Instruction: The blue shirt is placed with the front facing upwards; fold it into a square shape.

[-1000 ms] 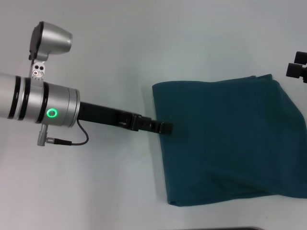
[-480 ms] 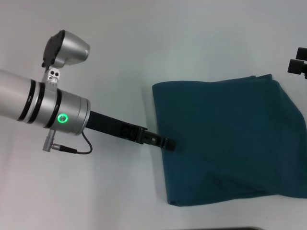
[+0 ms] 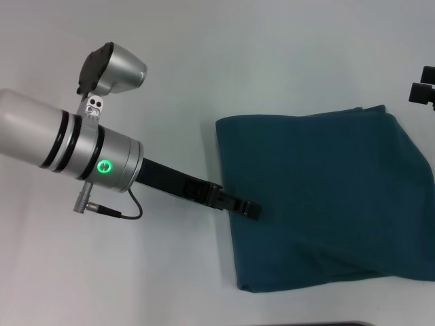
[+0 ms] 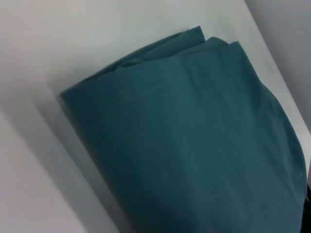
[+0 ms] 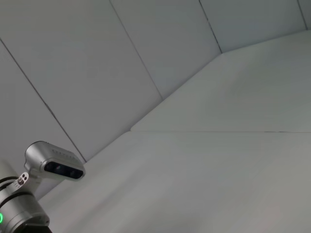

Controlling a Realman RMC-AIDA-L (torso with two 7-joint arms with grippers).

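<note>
The blue shirt (image 3: 319,197) lies folded into a rough rectangle on the right half of the white table, plain side up, with no lettering or collar showing. Its smooth top fills much of the left wrist view (image 4: 194,136), with stacked folded edges only along its upper side. My left gripper (image 3: 253,210) reaches in from the left and sits at the shirt's left edge, just over the cloth, a little below its middle. At the far right edge of the head view, only a part of my right gripper (image 3: 423,92) shows, beyond the shirt's far right corner and apart from it.
The white table (image 3: 170,61) carries nothing else that I can see. The left arm's silver forearm (image 3: 75,146) and its wrist camera (image 3: 112,68) hang over the table's left half. In the right wrist view the left arm (image 5: 19,208) shows before pale wall panels.
My left gripper has slid along the shirt's left edge toward the near side and slightly right, the forearm swinging with it. The shirt and the right gripper have not moved.
</note>
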